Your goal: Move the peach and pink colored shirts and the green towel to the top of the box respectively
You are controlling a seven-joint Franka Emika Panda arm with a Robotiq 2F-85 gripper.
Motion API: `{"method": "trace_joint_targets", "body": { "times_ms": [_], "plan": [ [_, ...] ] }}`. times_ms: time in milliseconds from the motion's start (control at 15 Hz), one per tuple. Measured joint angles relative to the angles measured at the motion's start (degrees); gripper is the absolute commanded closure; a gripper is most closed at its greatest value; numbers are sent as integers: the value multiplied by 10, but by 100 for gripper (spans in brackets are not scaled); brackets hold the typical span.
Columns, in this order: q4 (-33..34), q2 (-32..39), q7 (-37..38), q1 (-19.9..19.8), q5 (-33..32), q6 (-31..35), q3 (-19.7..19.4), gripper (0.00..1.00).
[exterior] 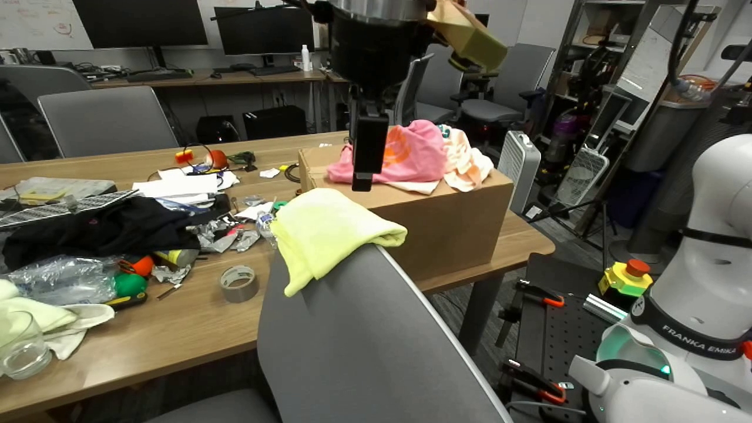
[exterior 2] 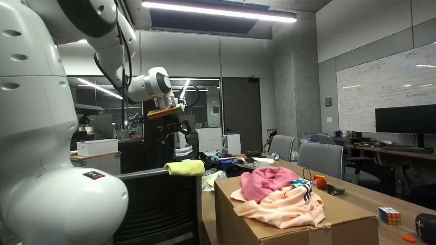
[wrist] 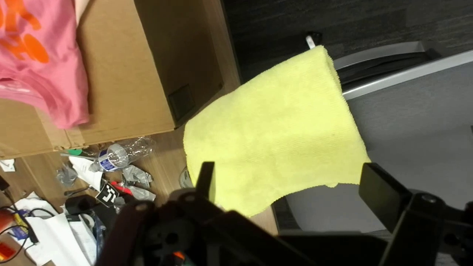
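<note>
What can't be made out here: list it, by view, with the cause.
Pink shirt: in the wrist view, cut off by the left edge.
Peach shirt: in an exterior view, partly behind the pink shirt.
Towel: in an exterior view, hanging part behind the chair back.
Box: in an exterior view, base cut off by the bottom edge.
Whiteboard: in an exterior view, writing too small to read.

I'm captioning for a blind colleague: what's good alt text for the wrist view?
A yellow-green towel draped over a gray chair back fills the middle, with the open pincer at the bottom. At upper left, an orange-printed pink shirt lies on a cardboard box; at lower left, a plastic bottle and papers lie on a wooden table.
</note>
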Motion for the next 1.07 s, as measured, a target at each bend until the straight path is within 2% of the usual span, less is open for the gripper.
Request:
{"method": "trace_joint_targets", "body": {
  "times_ms": [1067],
  "plan": [
    [-1, 86, 90, 13, 13, 27, 18, 0]
  ]
}}
